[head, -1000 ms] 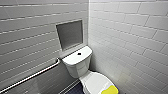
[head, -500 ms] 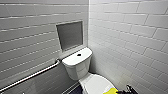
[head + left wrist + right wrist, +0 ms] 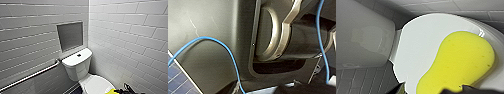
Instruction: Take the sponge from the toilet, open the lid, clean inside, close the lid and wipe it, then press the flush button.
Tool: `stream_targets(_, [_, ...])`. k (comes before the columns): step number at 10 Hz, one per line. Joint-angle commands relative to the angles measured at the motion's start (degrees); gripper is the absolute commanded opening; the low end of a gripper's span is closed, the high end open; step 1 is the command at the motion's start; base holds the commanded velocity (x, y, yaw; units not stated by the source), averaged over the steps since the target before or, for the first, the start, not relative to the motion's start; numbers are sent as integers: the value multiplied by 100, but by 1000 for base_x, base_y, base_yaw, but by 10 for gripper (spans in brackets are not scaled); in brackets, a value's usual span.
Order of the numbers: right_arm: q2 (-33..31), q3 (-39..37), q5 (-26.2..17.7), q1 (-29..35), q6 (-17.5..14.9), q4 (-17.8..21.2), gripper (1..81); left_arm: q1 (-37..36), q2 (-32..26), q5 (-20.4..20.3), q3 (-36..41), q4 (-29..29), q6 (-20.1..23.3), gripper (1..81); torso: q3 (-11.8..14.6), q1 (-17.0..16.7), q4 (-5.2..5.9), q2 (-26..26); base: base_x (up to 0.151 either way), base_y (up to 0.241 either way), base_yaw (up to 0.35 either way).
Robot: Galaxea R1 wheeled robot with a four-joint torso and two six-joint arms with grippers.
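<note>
1. Looking down at a white toilet [image 3: 76, 66] tucked into the far corner, with pale tiled walls to the left and right.
2. Got the lid [image 3: 95, 83] shut flat over the bowl, smooth and glossy, on the near side of the tank.
3. Found the sponge [image 3: 111, 91] lying flat on the near right part of that lid. Looks the same from the right wrist: bright yellow, pinched waist, resting right on the white surface.
4. Spotted the right gripper [image 3: 128, 89] as a dark shape just right of the sponge, low by the lid's right edge. Honestly can't tell if released, clenched or grasping the sponge. Can't tell if touching it either.
5. Noticed the flush button [image 3: 79, 55], small, dark and round, in the middle of the tank top. Sits well apart from the sponge, on the far side.
6. Also seeing a grey recessed niche [image 3: 70, 36] in the far wall just above the tank, plus a metal grab bar [image 3: 32, 75] slanting along the left wall.
7. From the left wrist, just seeing the robot's own dark housing with a blue cable [image 3: 225, 50] looping across it.
</note>
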Motion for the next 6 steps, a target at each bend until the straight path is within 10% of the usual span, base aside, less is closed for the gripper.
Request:
stream_targets(1, [182,-374,-99,666,54,177,811,38,-50,410,62,-12,18,811,0,0,0,0,0,0,0])
stream_targets(2, [306,-515,-90,691,72,221,811,46,-42,410,62,-21,10,811,-540,2,0,0,0,0,0])
stream_targets(5, [438,-682,-99,841,80,352,811,29,-7,410,-8,-30,10,811,-842,2,0,-5,0,0,0])
stream_targets(6, [429,-682,-107,903,142,484,811,21,11,410,-43,-30,10,811,-496,2,0,-5,0,0,0])
